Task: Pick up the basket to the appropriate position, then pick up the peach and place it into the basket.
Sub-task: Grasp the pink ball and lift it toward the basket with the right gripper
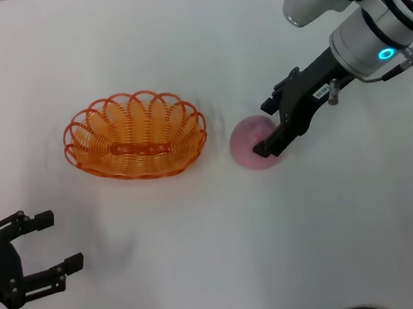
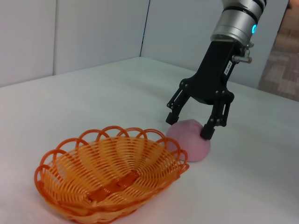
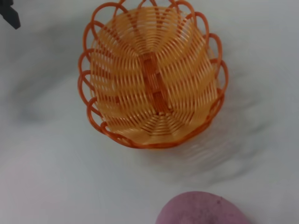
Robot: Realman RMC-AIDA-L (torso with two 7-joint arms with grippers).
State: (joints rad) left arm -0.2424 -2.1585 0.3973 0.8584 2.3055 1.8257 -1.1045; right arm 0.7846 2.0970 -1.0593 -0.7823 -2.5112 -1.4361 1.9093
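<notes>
I'm on the peach pickup: my right pincer (image 1: 274, 128) straddles the peach (image 1: 250, 146), jaws open around it, seemingly not yet squeezing. Next I close, lift, then carry toward the basket (image 1: 136, 136), which sits empty just beside the peach on the counter (image 1: 203, 259). Open room all round; left pincer (image 1: 49, 245) idles open, well apart from the basket.

- The orange wire basket (image 1: 136, 136) sits upright on the table, its bowl holding nothing.
- The pink peach (image 1: 252, 145) rests just beside it, between my spread fingers.
</notes>
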